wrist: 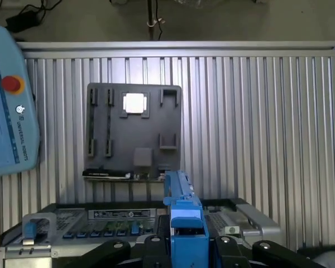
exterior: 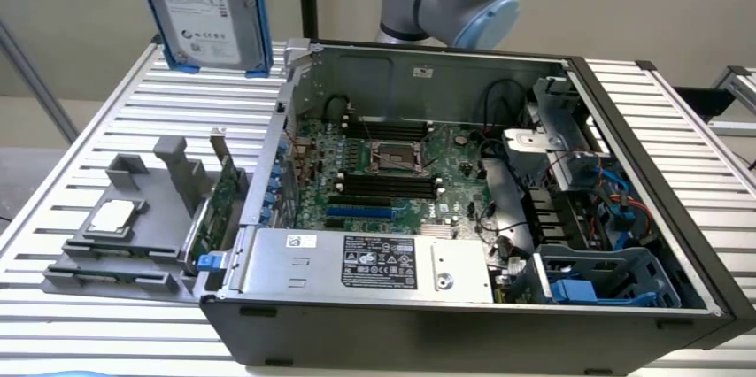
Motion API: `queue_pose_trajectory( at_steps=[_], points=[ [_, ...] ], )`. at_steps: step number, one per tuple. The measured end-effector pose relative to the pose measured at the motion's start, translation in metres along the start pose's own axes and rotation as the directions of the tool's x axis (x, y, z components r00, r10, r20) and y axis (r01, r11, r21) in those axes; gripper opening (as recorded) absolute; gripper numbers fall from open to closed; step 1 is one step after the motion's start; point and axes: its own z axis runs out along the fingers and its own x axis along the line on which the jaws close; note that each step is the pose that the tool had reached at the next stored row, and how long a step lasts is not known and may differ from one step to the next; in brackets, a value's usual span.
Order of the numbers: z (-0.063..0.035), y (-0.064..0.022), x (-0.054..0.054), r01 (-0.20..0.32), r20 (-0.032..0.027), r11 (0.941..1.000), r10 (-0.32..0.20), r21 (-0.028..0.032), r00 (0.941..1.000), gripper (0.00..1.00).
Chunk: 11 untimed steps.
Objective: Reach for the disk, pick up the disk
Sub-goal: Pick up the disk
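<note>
Pick-up is looking done: the disk [exterior: 207, 10] is hanging upright in the air at the exterior view's left, well above the table [exterior: 112, 111] and beside the open case [exterior: 390, 333], touching neither. The claw [wrist: 187, 248] is pinching the disk by its blue edge, fingers pressing in from both sides.
</note>
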Motion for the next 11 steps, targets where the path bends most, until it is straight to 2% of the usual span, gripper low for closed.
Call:
queue_pose_trajectory(
  at_steps=[11],
  points=[
    [-0.0015, -0.0509, 0.013, 0.0, 0.0, 1.0, 0.0, 0.0, 1.0, 0.33]
  ],
)
